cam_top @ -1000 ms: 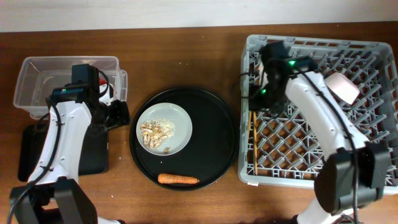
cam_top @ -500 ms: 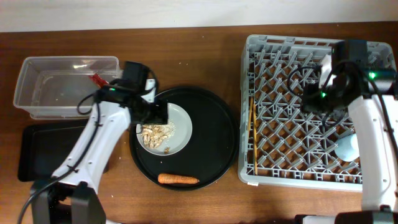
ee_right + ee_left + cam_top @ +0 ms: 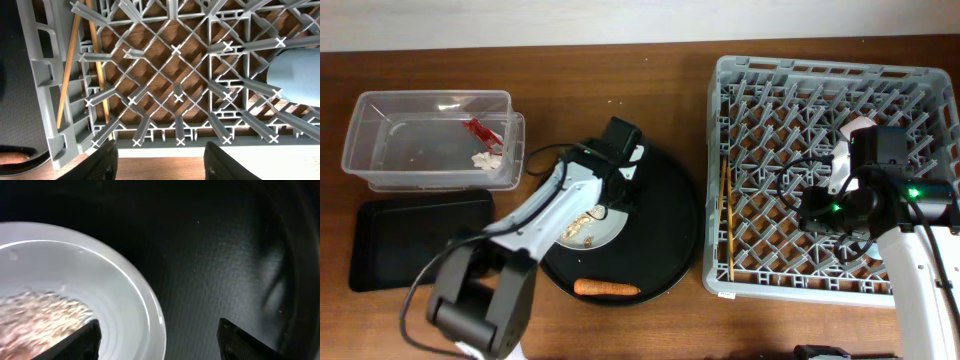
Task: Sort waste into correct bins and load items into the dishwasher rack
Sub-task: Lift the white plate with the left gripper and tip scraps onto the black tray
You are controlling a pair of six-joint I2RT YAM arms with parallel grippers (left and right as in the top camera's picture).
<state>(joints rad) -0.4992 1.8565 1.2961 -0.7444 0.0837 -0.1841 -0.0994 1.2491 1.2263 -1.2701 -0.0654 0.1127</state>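
My left gripper is open and hangs low over the right rim of the pale plate; in the left wrist view its fingers straddle that rim. Beige food scraps lie on the plate. The orange carrot lies on the round tray. The red wrapper and the white tissue lie in the clear tub. My right gripper is open and empty over the grey rack, near its front edge. The chopsticks, the white cup and the light-blue cup are in the rack.
The large round black tray holds the plate and the carrot. The shallow black rectangular tray lies in front of the tub. My left arm covers part of the plate. My right arm hides the light-blue cup in the overhead view.
My left arm swung right from the tub to the plate's right rim, leaving wrapper and tissue in the tub. My right arm moved toward the rack's front, closer to the light-blue cup.
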